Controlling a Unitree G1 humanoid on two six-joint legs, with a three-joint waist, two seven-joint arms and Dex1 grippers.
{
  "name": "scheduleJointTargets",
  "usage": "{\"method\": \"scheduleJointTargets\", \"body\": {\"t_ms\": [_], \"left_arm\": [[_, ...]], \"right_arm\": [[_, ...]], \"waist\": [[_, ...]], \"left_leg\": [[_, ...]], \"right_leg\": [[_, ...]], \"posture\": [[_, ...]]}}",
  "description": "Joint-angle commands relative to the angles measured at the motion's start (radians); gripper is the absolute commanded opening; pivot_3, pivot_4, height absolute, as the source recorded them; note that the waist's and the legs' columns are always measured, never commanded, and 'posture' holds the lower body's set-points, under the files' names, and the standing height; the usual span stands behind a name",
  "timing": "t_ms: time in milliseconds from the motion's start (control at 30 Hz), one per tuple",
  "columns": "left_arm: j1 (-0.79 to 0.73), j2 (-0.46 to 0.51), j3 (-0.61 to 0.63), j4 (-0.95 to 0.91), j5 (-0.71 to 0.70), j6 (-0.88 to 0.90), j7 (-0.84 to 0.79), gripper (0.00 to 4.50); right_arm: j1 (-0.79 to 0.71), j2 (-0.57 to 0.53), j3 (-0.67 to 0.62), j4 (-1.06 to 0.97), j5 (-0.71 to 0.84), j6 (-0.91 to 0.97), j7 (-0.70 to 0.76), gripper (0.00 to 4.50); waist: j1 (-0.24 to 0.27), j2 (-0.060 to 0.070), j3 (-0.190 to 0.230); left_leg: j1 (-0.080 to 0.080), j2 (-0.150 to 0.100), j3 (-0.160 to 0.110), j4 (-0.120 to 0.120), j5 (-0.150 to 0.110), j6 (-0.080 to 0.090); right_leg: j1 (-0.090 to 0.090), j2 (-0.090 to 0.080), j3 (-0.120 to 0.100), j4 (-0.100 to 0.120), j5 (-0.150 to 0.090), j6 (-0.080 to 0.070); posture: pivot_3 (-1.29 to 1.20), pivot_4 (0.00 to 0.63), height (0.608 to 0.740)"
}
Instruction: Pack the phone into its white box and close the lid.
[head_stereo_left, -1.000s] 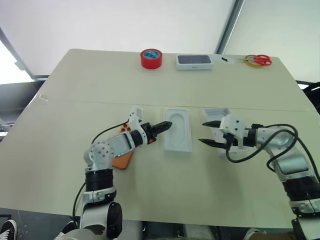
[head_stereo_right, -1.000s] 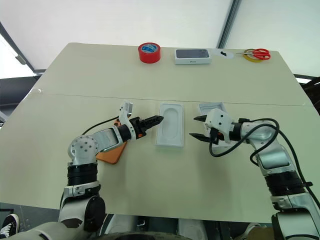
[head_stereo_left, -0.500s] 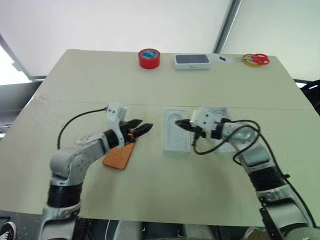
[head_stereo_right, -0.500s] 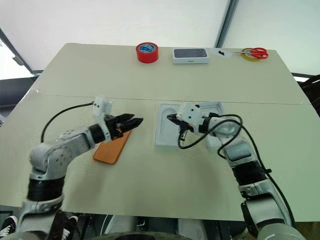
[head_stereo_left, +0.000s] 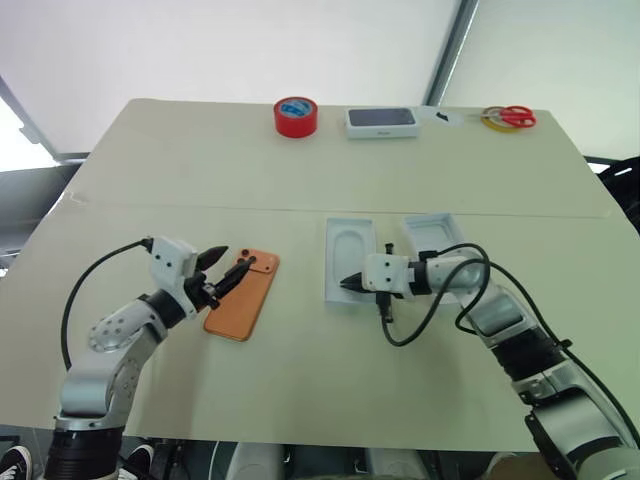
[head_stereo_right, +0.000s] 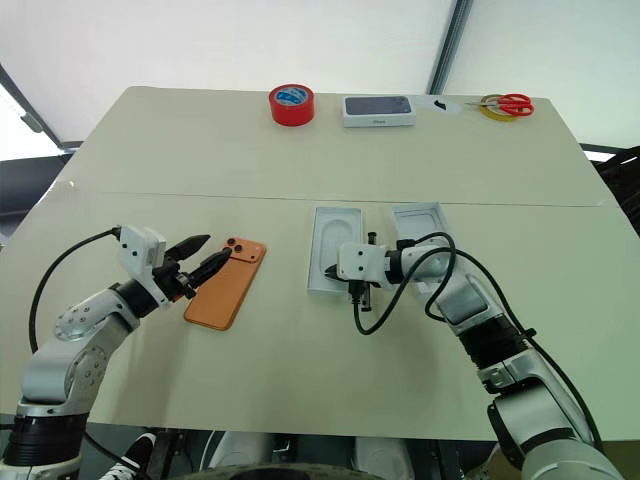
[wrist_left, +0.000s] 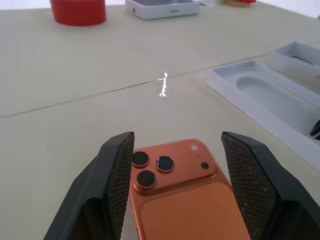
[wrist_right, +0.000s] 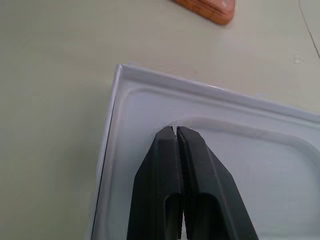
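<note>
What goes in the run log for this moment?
left gripper: open, straddling phone camera end | right gripper: shut over insert | phone: flat on table, unpacked

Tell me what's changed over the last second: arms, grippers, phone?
The left gripper swung out to the robot's left, off the tray with the oval recess, and now hangs open at the phone's lens end. The right gripper closed and moved left over the tray's near edge. Phone, tray and open box stayed put.
</note>
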Motion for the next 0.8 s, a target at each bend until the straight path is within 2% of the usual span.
{"method": "scheduleJointTargets", "body": {"t_ms": [33, 167, 267, 333, 467, 600, 800], "left_arm": [[-0.007, 0.028, 0.056, -0.034, -0.091, 0.130, 0.012, 2.94], [-0.048, 0.060, 0.191, 0.042, -0.323, 0.391, 0.038, 2.94], [-0.066, 0.118, 0.243, 0.101, -0.394, 0.504, 0.015, 2.94], [-0.086, 0.166, 0.259, 0.156, -0.434, 0.574, -0.018, 2.94], [-0.093, 0.263, 0.196, 0.245, -0.441, 0.659, -0.158, 2.94], [-0.091, 0.298, 0.108, 0.294, -0.356, 0.608, -0.245, 2.94], [-0.133, 0.299, 0.005, 0.395, -0.272, 0.561, -0.333, 2.94]], "right_arm": [[-0.059, 0.026, -0.038, 0.038, -0.020, -0.044, -0.073, 0.13], [-0.098, 0.086, -0.071, 0.051, -0.003, -0.015, -0.150, 0.13], [-0.112, 0.150, -0.086, 0.012, 0.028, 0.031, -0.189, 0.13], [-0.110, 0.198, -0.040, -0.037, -0.002, 0.071, -0.204, 0.13], [-0.104, 0.221, 0.116, -0.099, -0.110, 0.187, -0.136, 0.13], [-0.129, 0.233, 0.190, -0.110, -0.135, 0.305, -0.066, 0.13], [-0.150, 0.283, 0.267, -0.046, -0.204, 0.298, -0.085, 0.13]], "waist": [[-0.001, 0.000, 0.000], [-0.003, 0.000, 0.000], [-0.004, 0.000, 0.000], [-0.005, 0.000, 0.000], [-0.006, 0.000, 0.000], [0.002, -0.001, 0.000], [-0.001, 0.000, -0.001]], "left_leg": [[0.000, 0.000, 0.000, 0.000, 0.000, 0.000], [0.000, 0.000, 0.000, -0.002, 0.001, -0.001], [0.000, 0.000, 0.000, -0.003, 0.002, -0.003], [0.000, 0.000, 0.000, -0.003, 0.002, -0.003], [0.000, 0.000, 0.001, -0.004, 0.002, -0.003], [0.000, -0.001, 0.001, -0.004, 0.002, -0.003], [0.000, -0.001, 0.000, -0.007, 0.003, -0.004]], "right_leg": [[0.000, 0.000, 0.000, 0.000, 0.000, 0.000], [-0.002, 0.000, 0.000, 0.001, 0.000, 0.000], [-0.003, 0.000, 0.000, 0.002, 0.000, 0.000], [-0.003, 0.000, 0.000, 0.002, 0.000, 0.000], [-0.005, 0.001, 0.000, 0.003, 0.000, 0.000], [-0.005, 0.000, 0.000, 0.003, 0.000, 0.000], [-0.008, 0.000, 0.000, 0.004, -0.001, -0.003]], "posture": [[0.00, 0.150, 0.740], [0.00, 0.150, 0.740], [0.00, 0.150, 0.740], [0.00, 0.150, 0.740], [0.00, 0.150, 0.740], [0.00, 0.150, 0.740], [0.00, 0.150, 0.740]]}}
